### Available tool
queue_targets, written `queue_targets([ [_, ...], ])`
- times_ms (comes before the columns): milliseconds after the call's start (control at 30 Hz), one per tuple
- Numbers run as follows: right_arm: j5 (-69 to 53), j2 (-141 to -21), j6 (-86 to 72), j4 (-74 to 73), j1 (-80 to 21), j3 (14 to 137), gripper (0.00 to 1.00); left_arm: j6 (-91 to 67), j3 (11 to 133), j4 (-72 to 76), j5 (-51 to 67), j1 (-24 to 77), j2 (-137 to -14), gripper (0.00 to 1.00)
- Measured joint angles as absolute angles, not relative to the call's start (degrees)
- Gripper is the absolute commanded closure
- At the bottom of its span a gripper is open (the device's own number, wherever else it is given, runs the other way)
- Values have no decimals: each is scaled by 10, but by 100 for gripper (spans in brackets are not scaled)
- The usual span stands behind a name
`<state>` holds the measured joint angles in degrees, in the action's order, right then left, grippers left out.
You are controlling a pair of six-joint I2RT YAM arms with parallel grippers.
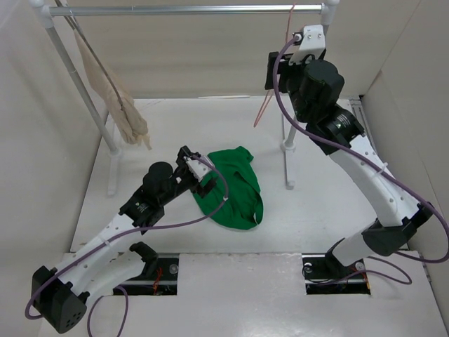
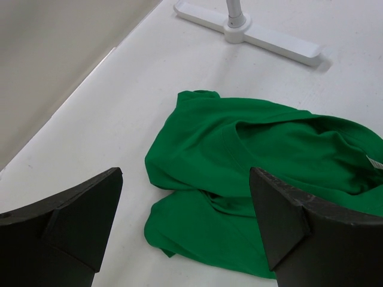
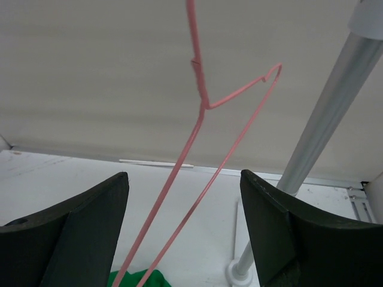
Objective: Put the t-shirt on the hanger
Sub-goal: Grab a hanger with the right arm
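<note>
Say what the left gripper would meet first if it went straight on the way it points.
Most likely the rack's right upright, ahead of the open left gripper; nothing shows between, though depth is unclear.

The bright green soft cloth t-shirt (image 1: 235, 188) is one plain, even green, save a small pale label (image 2: 374, 161) at its neck. The thin triangular wire hanger (image 3: 204, 106) is salmon pink throughout. The flat worktop (image 1: 175, 126) is matt white. The limp cloth garment (image 1: 119, 105) is beige to cream and plain. The tubular rack (image 1: 189, 10) has a silver-grey rail with white joints and feet. The left arm (image 1: 105, 242) and the right arm (image 1: 365, 175) are white shells with black joints, trailing purple cables (image 1: 276, 77). The left hand (image 2: 185, 173) and the right hand (image 3: 184, 175) have matt black fingers.
</note>
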<state>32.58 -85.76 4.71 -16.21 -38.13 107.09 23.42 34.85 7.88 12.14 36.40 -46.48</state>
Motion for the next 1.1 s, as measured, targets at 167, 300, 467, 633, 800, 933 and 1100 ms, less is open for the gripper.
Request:
queue_targets([
  [167, 288, -868, 25, -162, -332, 1070, 33, 234, 349, 79, 117, 364, -462, 15],
  [300, 262, -878, 17, -163, -303, 1065, 35, 234, 349, 79, 113, 364, -462, 15],
  [467, 234, -886, 14, -164, -296, 1060, 34, 234, 349, 79, 110, 364, -462, 15],
  [633, 229, -889, 12, -164, -296, 1060, 71, 234, 349, 79, 109, 364, -462, 15],
  [800, 232, -890, 20, -168, -296, 1060, 100, 234, 346, 79, 104, 364, -461, 15],
  [933, 220, -889, 65, -164, -301, 1059, 100, 232, 342, 80, 103, 364, -461, 21],
  [1100, 157, -886, 159, -160, -330, 1060, 100, 225, 341, 92, 116, 364, -466, 30],
])
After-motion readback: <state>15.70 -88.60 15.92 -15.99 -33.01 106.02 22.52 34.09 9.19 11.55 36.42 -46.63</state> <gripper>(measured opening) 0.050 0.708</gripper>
